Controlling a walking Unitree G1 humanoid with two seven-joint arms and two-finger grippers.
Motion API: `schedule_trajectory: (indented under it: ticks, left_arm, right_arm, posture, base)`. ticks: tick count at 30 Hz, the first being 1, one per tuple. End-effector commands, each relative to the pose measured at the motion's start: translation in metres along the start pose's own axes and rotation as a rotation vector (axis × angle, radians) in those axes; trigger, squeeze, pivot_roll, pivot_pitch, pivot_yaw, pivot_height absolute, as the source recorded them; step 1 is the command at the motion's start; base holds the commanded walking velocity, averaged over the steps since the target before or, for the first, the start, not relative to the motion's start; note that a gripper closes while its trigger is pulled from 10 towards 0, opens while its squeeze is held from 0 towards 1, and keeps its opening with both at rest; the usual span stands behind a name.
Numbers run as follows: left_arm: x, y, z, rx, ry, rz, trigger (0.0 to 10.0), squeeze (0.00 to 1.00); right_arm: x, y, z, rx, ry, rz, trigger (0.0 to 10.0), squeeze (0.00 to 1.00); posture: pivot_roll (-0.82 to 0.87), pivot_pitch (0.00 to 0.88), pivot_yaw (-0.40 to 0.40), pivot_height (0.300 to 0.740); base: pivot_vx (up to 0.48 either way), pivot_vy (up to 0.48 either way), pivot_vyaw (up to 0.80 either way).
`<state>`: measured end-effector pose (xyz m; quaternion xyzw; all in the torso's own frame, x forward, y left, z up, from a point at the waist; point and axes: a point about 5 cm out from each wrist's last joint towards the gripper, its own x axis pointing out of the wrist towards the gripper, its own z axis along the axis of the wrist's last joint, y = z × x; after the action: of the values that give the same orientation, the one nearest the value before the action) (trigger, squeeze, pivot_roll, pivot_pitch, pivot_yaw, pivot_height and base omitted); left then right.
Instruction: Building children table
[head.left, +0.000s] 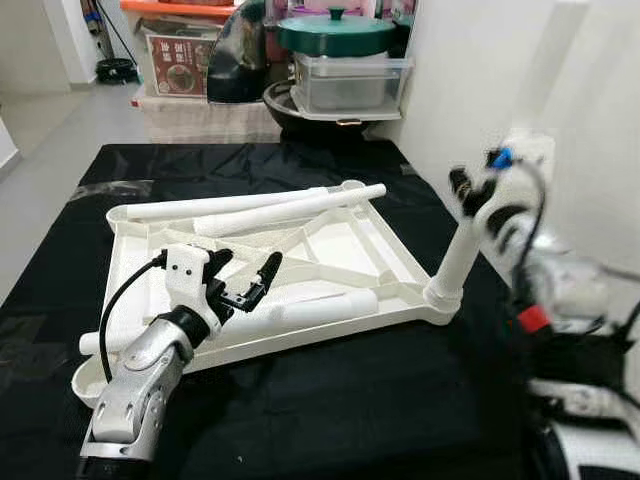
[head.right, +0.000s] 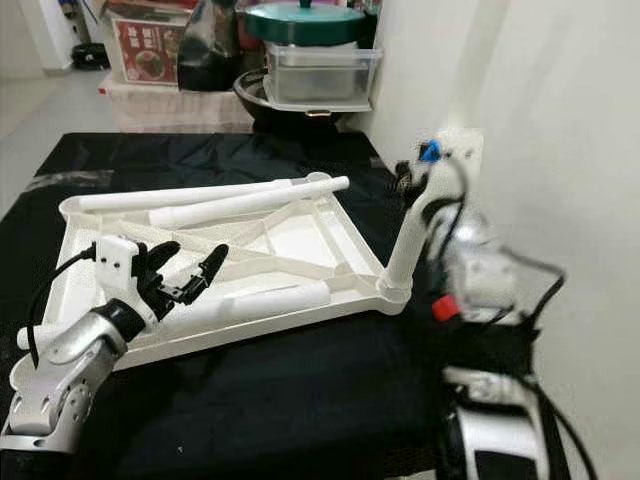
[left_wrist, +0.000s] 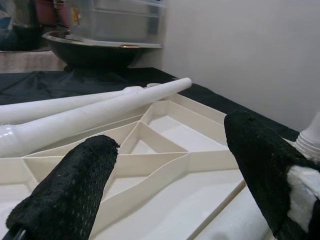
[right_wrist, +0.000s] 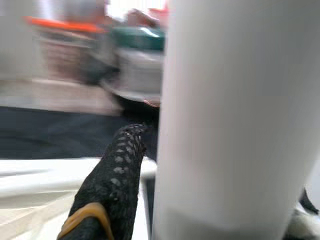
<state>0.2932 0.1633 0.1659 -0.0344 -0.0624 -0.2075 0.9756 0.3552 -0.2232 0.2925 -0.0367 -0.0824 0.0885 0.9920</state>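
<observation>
The white children's tabletop (head.left: 392, 252) lies upside down on a black cloth, ribs facing up. One white leg (head.left: 456, 260) stands upright in the socket at its near right corner. My right gripper (head.left: 482, 196), blurred, is shut on that leg's middle; the right wrist view has the leg (right_wrist: 235, 125) close beside one black finger (right_wrist: 112, 185). Two loose legs (head.left: 290, 210) lie along the far rim, and a third (head.left: 320, 308) lies by the near rim. My left gripper (head.left: 243, 272) hovers open over the tabletop's left part, its fingers (left_wrist: 75, 190) holding nothing.
The black-covered table (head.left: 330, 400) ends at the left, with floor beyond. A white wall (head.left: 590, 90) stands close on the right. Behind the table sit a black wok (head.left: 300, 110), a clear lidded box (head.left: 350, 80) and a green-lidded pot (head.left: 335, 30).
</observation>
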Motion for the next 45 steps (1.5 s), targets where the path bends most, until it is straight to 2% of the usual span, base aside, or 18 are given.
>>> schedule_trajectory:
  ticks: [1, 7, 8, 9, 10, 16, 21, 24, 30, 32, 33, 35, 36, 37, 38, 41, 42, 45]
  left_arm:
    - [-0.001, 0.000, -0.001, -0.001, 0.002, 0.000, 10.0, 0.00]
    - [0.000, 0.000, -0.001, 0.002, 0.004, 0.000, 10.0, 0.00]
    - [0.000, 0.000, -0.001, 0.001, 0.004, -0.001, 10.0, 0.00]
    - [0.000, 0.000, -0.001, 0.001, 0.004, -0.001, 10.0, 0.00]
    - [0.001, 0.000, -0.002, 0.002, 0.005, -0.004, 10.0, 0.00]
    - [0.001, 0.001, 0.000, 0.006, 0.006, -0.003, 10.0, 0.00]
    - [0.000, 0.001, 0.000, 0.011, 0.009, -0.004, 10.0, 0.00]
    - [0.000, 0.002, 0.000, 0.010, 0.011, -0.001, 10.0, 0.00]
    - [0.001, 0.000, -0.001, 0.008, 0.012, -0.005, 10.0, 0.00]
    - [0.001, 0.000, -0.001, 0.008, 0.015, -0.007, 10.0, 0.00]
    - [0.002, 0.000, -0.001, 0.008, 0.017, -0.007, 10.0, 0.00]
    - [0.002, 0.001, -0.001, 0.009, 0.017, -0.007, 10.0, 0.00]
    - [0.002, 0.002, -0.001, 0.009, 0.017, -0.006, 10.0, 0.00]
    - [0.002, 0.002, -0.001, 0.009, 0.017, -0.006, 10.0, 0.00]
    - [0.002, 0.002, -0.001, 0.008, 0.017, -0.003, 10.0, 0.00]
    - [0.001, 0.001, -0.002, 0.005, 0.018, -0.002, 10.0, 0.00]
    - [0.001, 0.000, -0.003, 0.001, 0.018, -0.002, 10.0, 0.00]
    - [0.001, -0.002, -0.004, -0.003, 0.020, -0.007, 10.0, 0.00]
  right_arm:
    - [-0.001, 0.009, 0.003, -0.007, -0.030, 0.172, 10.0, 0.00]
    - [-0.023, -0.010, -0.004, -0.124, 0.068, 0.443, 10.0, 0.00]
    - [-0.022, -0.015, -0.007, -0.109, 0.094, 0.434, 2.2, 0.00]
    - [-0.022, -0.015, -0.007, -0.109, 0.094, 0.434, 2.2, 0.00]
    - [-0.018, -0.024, -0.016, -0.080, 0.159, 0.382, 0.0, 0.00]
    - [-0.009, -0.035, -0.028, -0.023, 0.210, 0.276, 0.0, 0.00]
    - [-0.001, -0.057, -0.028, 0.013, 0.182, -0.036, 0.0, 0.00]
    - [-0.006, -0.059, -0.029, 0.118, 0.098, -0.413, 0.0, 0.00]
    - [-0.009, -0.023, -0.042, 0.119, 0.114, -0.447, 0.0, 0.00]
    - [-0.006, 0.023, -0.058, 0.141, 0.160, -0.349, 0.0, 0.00]
    - [-0.005, 0.043, -0.063, 0.151, 0.184, -0.295, 1.8, 0.00]
    - [-0.003, 0.059, -0.065, 0.139, 0.196, -0.232, 1.8, 0.00]
    - [-0.002, 0.064, -0.063, 0.140, 0.188, -0.210, 10.0, 0.00]
    - [-0.002, 0.064, -0.063, 0.140, 0.188, -0.210, 10.0, 0.00]
    - [0.003, 0.048, -0.053, 0.135, 0.145, -0.248, 10.0, 1.00]
    - [0.007, 0.033, -0.043, 0.124, 0.119, -0.266, 10.0, 1.00]
    - [0.008, 0.028, -0.036, 0.119, 0.105, -0.261, 10.0, 0.00]
    - [0.012, 0.006, -0.016, 0.093, 0.039, -0.192, 10.0, 0.00]
  posture:
    - [0.00, 0.000, -0.100, 0.740]
    - [0.00, 0.000, -0.100, 0.740]
    - [0.00, 0.000, -0.099, 0.740]
    - [0.00, 0.000, -0.099, 0.740]
    - [0.00, 0.000, -0.098, 0.740]
    - [0.00, 0.000, -0.097, 0.740]
    - [0.00, 0.000, -0.092, 0.740]
    - [0.00, 0.000, -0.090, 0.740]
    - [0.00, 0.000, -0.089, 0.740]
    - [0.00, 0.000, -0.085, 0.740]
    - [0.00, 0.000, -0.086, 0.740]
    - [0.00, 0.000, -0.086, 0.740]
    - [0.00, 0.000, -0.089, 0.740]
    - [0.00, 0.000, -0.089, 0.740]
    - [0.00, 0.000, -0.093, 0.740]
    - [0.00, 0.000, -0.094, 0.740]
    - [0.00, 0.000, -0.094, 0.740]
    - [0.00, 0.000, -0.098, 0.740]
  base:
    - [0.000, 0.000, 0.00]
    - [0.000, 0.000, 0.00]
    - [0.000, 0.000, 0.00]
    - [0.000, 0.000, 0.00]
    - [0.000, 0.000, 0.00]
    - [0.000, 0.000, 0.00]
    - [0.000, 0.000, 0.00]
    - [0.000, 0.000, 0.00]
    - [0.000, 0.000, 0.00]
    - [0.000, 0.000, 0.00]
    - [0.000, 0.000, 0.00]
    - [0.000, 0.000, 0.00]
    - [0.000, 0.000, 0.00]
    - [0.000, 0.000, 0.00]
    - [0.000, 0.000, 0.00]
    - [0.000, 0.000, 0.00]
    - [0.000, 0.000, 0.00]
    - [0.000, 0.000, 0.00]
